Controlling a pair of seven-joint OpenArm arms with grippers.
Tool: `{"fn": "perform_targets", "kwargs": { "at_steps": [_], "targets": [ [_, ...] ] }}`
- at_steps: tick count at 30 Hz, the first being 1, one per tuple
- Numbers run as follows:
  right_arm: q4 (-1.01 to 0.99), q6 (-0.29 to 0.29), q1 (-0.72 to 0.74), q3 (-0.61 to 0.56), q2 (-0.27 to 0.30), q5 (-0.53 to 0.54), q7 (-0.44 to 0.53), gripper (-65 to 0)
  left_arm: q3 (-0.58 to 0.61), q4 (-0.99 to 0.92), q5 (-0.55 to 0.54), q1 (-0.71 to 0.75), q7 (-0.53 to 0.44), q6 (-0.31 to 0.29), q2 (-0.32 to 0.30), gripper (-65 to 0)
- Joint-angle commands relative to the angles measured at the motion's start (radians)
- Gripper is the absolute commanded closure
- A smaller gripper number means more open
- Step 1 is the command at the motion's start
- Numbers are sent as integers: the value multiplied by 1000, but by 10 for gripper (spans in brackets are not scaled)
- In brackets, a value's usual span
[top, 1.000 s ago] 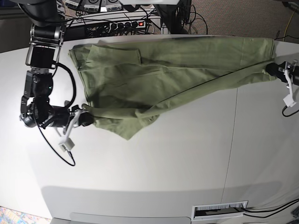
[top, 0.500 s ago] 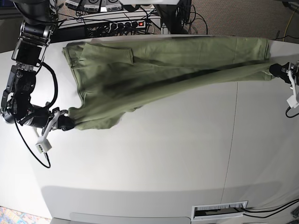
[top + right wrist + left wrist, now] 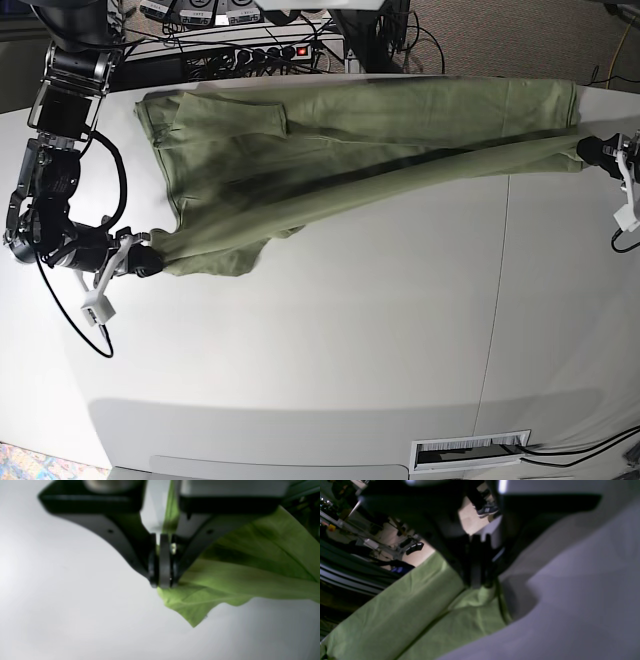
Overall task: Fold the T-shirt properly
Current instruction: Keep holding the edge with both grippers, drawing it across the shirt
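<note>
1. You have one T-shirt (image 3: 330, 150) on the white table (image 3: 350, 350), stretched out with its long axis running across the table's far half, from the base view's left to its right.
2. Your right gripper (image 3: 162, 585) is pinched shut on a corner of the cloth at the base view's left (image 3: 150, 264), near the table's left edge.
3. Your left gripper (image 3: 480, 585) is clamped tight on the cloth at the opposite end (image 3: 590, 152), close to the right edge.
4. The shirt's far edge lies along the table's back edge; the whole near half of the table is bare, giving you open room.
</note>
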Motion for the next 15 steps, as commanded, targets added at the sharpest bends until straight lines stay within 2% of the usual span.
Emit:
{"fn": "perform_targets", "kwargs": {
  "at_steps": [1,9,15],
  "targets": [
    [16,3,27,6,14,13,17,0,-10,6,-5,-13,8,-4,-39,0],
    [16,5,27,6,-10,10,17,0,-9,31,-5,-10,8,-4,-37,0],
    [16,5,18,6,-10,-6,17,0,-9,158,-5,29,8,5,-16,0]
  ]
}}
